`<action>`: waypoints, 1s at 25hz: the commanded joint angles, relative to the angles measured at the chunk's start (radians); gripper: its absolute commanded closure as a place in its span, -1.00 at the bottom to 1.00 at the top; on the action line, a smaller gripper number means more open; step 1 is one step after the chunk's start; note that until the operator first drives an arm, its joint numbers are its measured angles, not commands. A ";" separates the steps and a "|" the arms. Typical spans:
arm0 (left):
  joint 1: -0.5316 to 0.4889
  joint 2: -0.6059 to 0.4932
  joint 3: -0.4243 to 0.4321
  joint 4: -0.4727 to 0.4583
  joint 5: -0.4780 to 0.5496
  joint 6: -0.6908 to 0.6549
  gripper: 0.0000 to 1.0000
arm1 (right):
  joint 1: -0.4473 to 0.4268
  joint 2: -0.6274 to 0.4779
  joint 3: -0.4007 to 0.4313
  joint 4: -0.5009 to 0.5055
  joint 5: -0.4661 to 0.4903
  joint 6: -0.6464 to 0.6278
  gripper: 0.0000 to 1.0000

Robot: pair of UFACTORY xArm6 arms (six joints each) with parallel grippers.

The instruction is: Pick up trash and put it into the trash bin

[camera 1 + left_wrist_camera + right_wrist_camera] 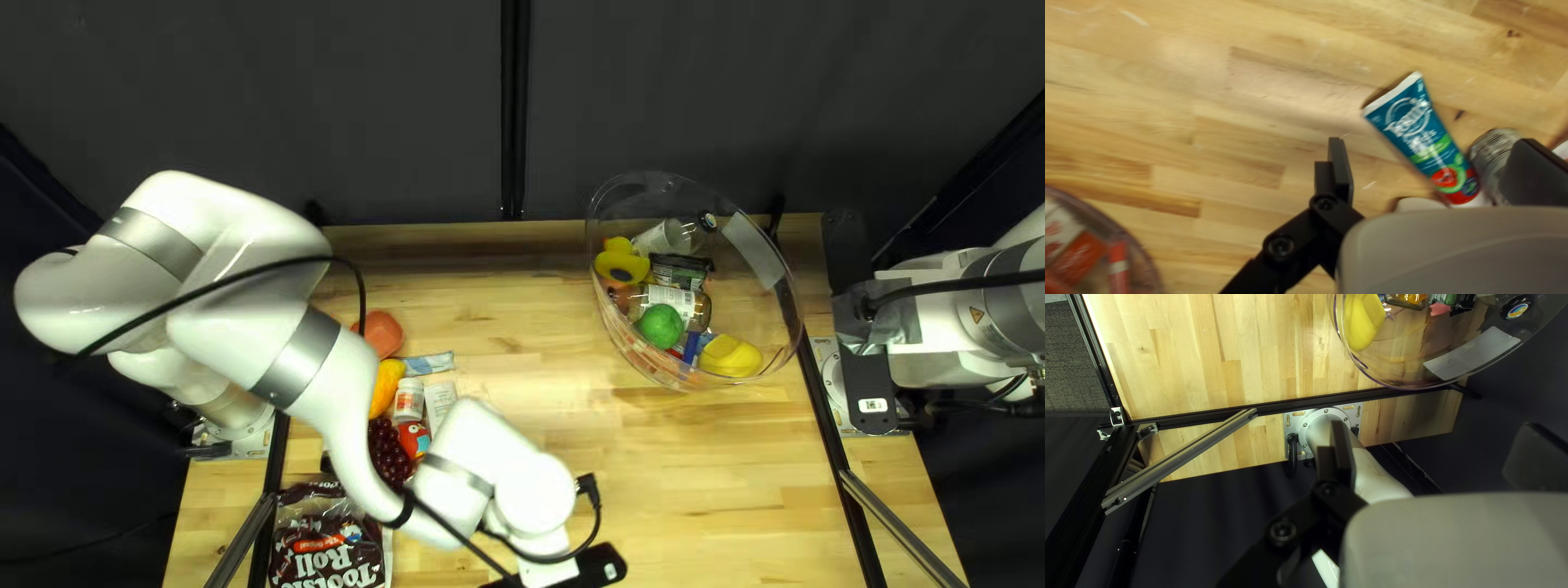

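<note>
I have the teal tube (1421, 136) on the wooden tabletop, below my left gripper (601, 565) and within the spread of its fingers. It looks glossy, with pale lettering, bright green bands and a red patch at its narrow end; the other end flares to a flat white crimp. Both fingers stand wide apart, neither gripping it. Just beside the narrow end I see a shiny ridged silver can (1492, 149), partly behind one finger. Across from them is the curved rim of a clear tub (1148, 267) with orange-and-white packaging inside. In the top left view, a big round clear plastic bin (751, 310) sits near my right arm, holding a yellow rubber duck (621, 268) and a green ball (661, 326), among other things. My right gripper (869, 376) is spread wide, nothing between its fingers.
</note>
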 commanded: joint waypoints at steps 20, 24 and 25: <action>-0.080 -0.266 0.412 0.118 -0.090 -0.545 -1.00 | 0.000 0.000 0.000 0.000 0.000 0.000 -1.00; -0.061 -0.265 0.438 0.128 -0.131 -0.563 -1.00 | 0.000 0.000 0.000 0.000 0.000 0.000 -1.00; -0.058 -0.262 0.440 0.127 -0.137 -0.561 -1.00 | 0.000 0.000 0.000 0.000 0.000 0.000 -1.00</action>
